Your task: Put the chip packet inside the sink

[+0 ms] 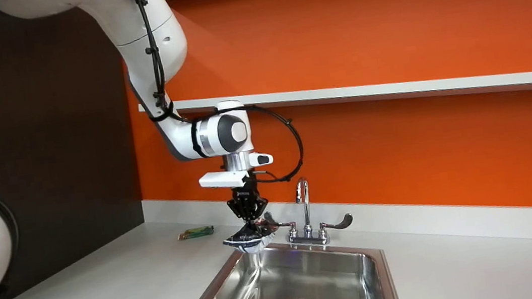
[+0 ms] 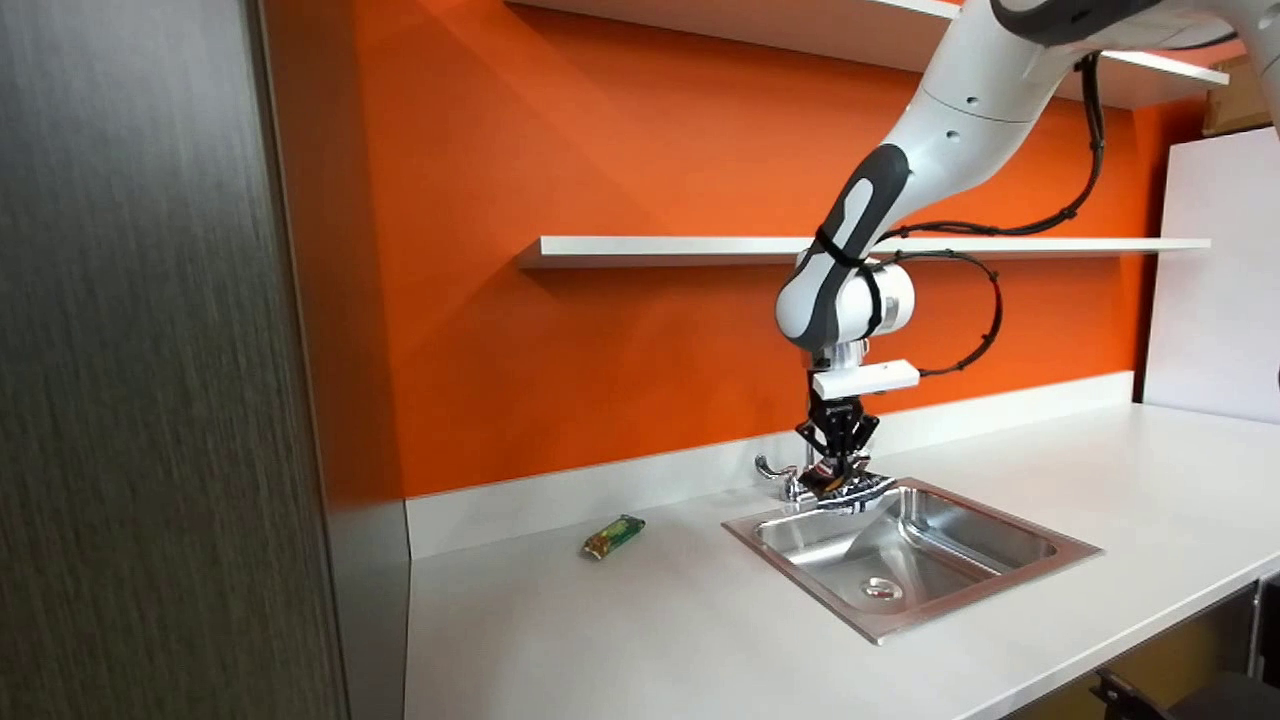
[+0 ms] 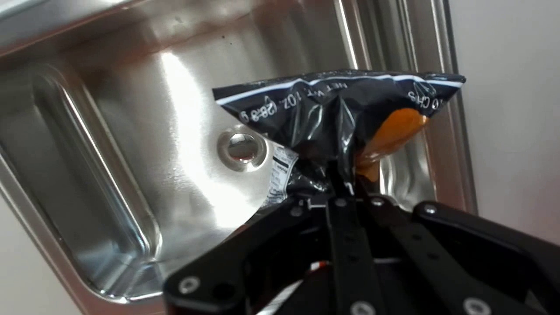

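Plainly, the gripper [image 1: 250, 220] is clamped on the dark chip packet [image 3: 332, 113], creasing it at the grip, and from here I see the packet hanging above the sink [image 1: 343, 282], near the faucet [image 1: 308, 235]. Farther out, a green wrapper [image 2: 613, 536] lies on the counter [image 1: 111, 290], to one side of the sink.
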{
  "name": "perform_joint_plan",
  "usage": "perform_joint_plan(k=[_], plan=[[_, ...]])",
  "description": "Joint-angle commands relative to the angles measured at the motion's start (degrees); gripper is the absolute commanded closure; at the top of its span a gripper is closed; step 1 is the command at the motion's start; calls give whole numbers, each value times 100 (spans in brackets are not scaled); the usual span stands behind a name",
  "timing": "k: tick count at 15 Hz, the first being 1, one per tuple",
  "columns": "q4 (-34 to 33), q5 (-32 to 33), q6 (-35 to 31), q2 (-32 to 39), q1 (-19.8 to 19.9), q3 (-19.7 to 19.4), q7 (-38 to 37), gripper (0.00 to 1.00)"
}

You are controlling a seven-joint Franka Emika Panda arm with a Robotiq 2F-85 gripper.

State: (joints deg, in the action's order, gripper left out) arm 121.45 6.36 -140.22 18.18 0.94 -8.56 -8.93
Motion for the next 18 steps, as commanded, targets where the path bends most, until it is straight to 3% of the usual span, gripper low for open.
perform_joint_plan(k=[1,7,18], plan=[[-42,-51,-77,168,189,9,30,100],[-101,-82,-382,810,357,-36,78,100],[-189,-628,-1542,1887,778,190,557,100]])
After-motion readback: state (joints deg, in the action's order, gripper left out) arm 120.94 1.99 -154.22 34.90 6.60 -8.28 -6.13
